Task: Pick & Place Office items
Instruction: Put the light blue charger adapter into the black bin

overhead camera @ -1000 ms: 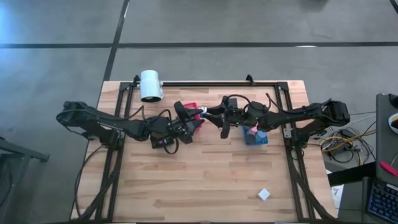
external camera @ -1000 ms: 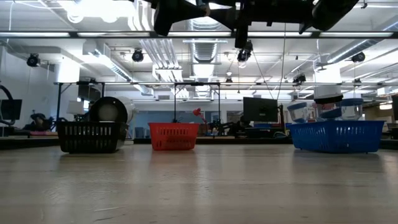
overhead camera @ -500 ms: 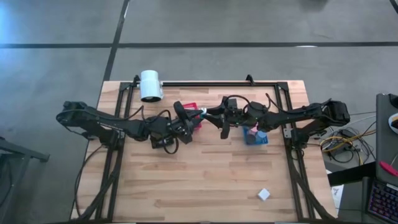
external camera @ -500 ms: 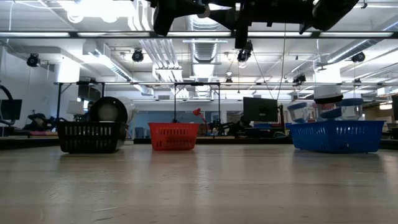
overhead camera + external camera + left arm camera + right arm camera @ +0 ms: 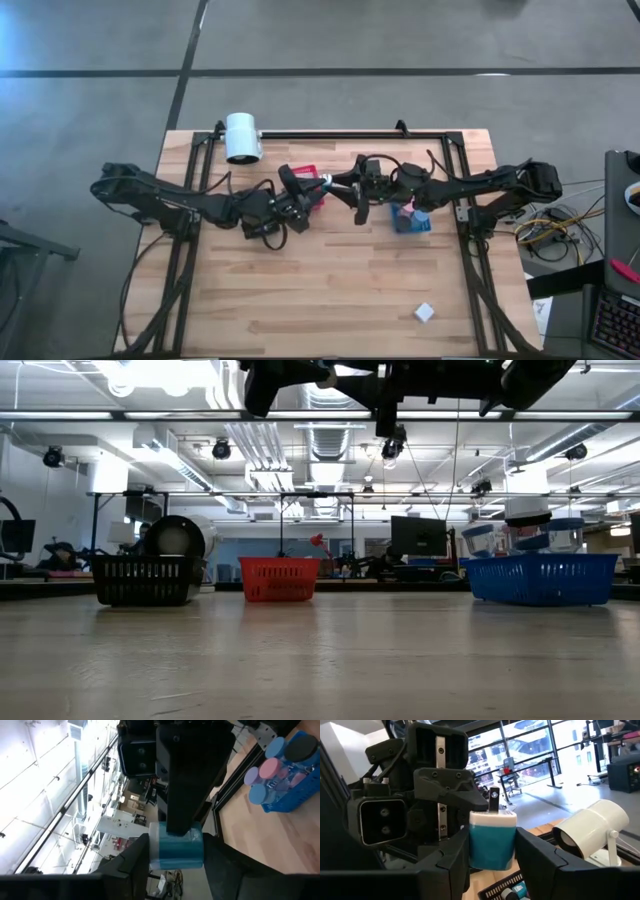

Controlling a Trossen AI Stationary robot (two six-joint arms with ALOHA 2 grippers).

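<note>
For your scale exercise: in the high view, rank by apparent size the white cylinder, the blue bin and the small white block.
1. white cylinder, largest.
2. blue bin, though partly hidden under the right arm, so unsure.
3. small white block, smallest.

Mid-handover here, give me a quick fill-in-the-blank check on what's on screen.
The left gripper and right gripper both clamp one ____ and white block.
Three baskets stand in a row: black basket, ____ basket, blue basket.
A small white cube lies alone, nearer the ____ arm.
Missing words: teal; red; right
</note>
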